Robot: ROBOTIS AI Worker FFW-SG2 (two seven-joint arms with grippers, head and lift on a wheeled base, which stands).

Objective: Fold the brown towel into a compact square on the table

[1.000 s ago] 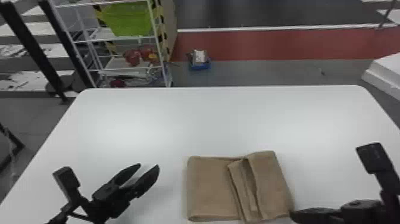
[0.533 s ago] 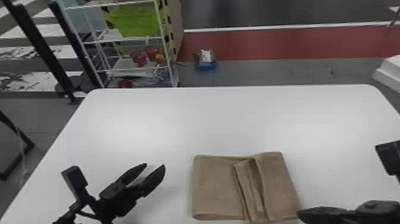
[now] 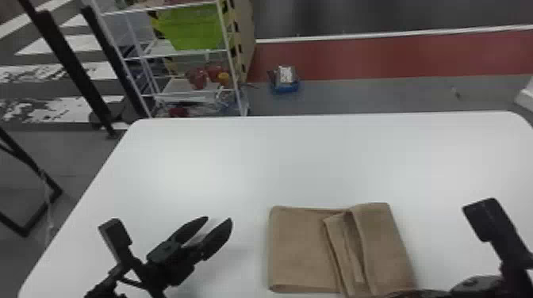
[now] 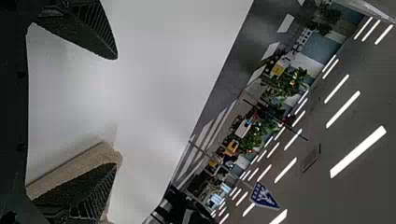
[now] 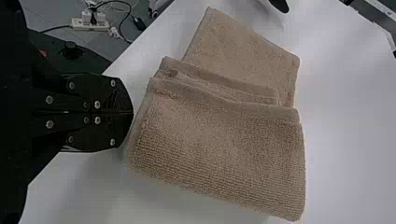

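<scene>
On the white, round-cornered table (image 3: 301,158) lies the brown, folded cloth towel (image 3: 303,249), between the black, wide-spread left gripper (image 3: 219,220) and the black right gripper (image 3: 416,293), fingers together beside it, partly cut off in head view.

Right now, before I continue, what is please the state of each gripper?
Left gripper: open, holding nothing.
Right gripper: closed, tips at the edge of the brown towel, no cloth seen between them.
</scene>
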